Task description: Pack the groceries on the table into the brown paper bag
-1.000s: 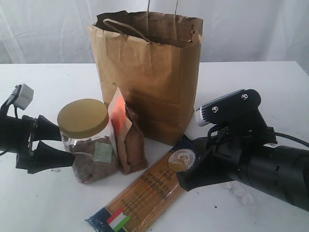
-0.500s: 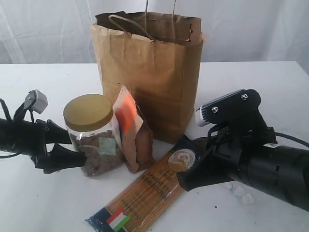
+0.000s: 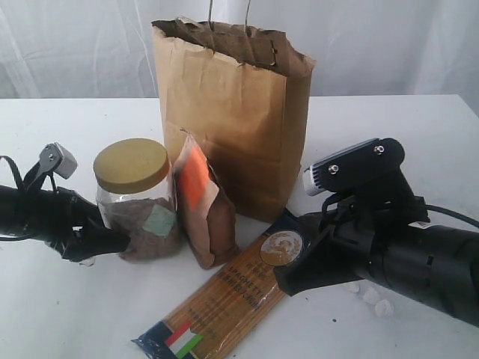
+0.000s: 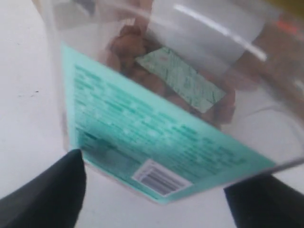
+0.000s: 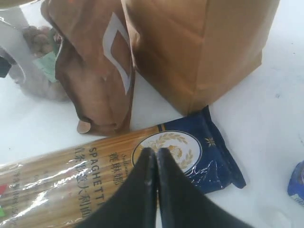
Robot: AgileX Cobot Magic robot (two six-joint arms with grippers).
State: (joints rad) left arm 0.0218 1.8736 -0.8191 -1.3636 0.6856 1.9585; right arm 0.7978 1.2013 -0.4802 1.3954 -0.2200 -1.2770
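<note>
Left gripper point(image 3: 105, 239): jaws astride gold-lidded clear plastic jar point(image 3: 138, 202), low on its body, presumably for lifting; clamping undeterminable. Jar stands front-left of tall creased brown paper bag point(image 3: 232, 112). Right gripper point(image 5: 153, 154): pinched shut, empty, above long spaghetti pack point(image 5: 95, 166) before bag.

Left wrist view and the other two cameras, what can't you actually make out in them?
- Inside of the brown paper bag: exterior view, its own front wall hides it.
- Label print on the jar: left wrist view, blurred.
- Whether the left gripper grips the jar: contact unclear in both views.
- Identity of the blue object: right wrist view, cut off by the edge.
</note>
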